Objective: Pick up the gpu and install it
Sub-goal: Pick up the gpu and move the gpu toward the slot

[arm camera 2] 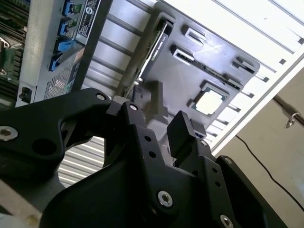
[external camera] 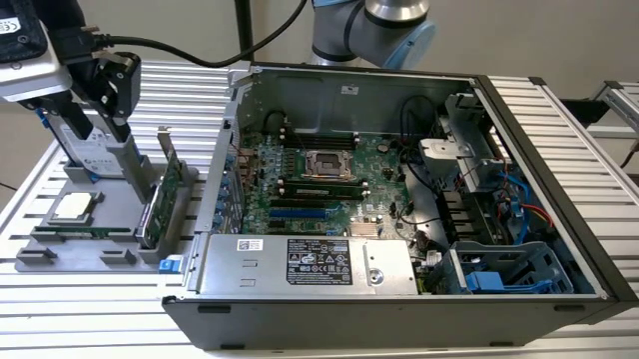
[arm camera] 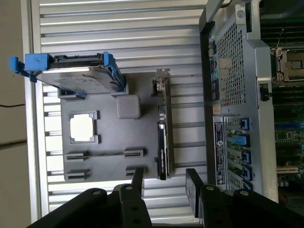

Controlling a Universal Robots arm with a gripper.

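Gpu point(external camera: 163, 196) upright in grey, likely plastic tray point(external camera: 100, 247) on slatted table point(external camera: 100, 314)

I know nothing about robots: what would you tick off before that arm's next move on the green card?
1. Gripper open and empty: ok.
2. Gpu upright in its slot in the tray: ok.
3. Gripper lined up with the gpu: ok; in the first wrist view the card's edge runs between the two fingers, not touching them.
4. Hard drive clear of the gpu: ok; it stands apart at the tray's other side.
5. Case open for access: ok; its side is off and the board shows.
6. Free card slot on the board: ok; the long slots below the memory look empty.
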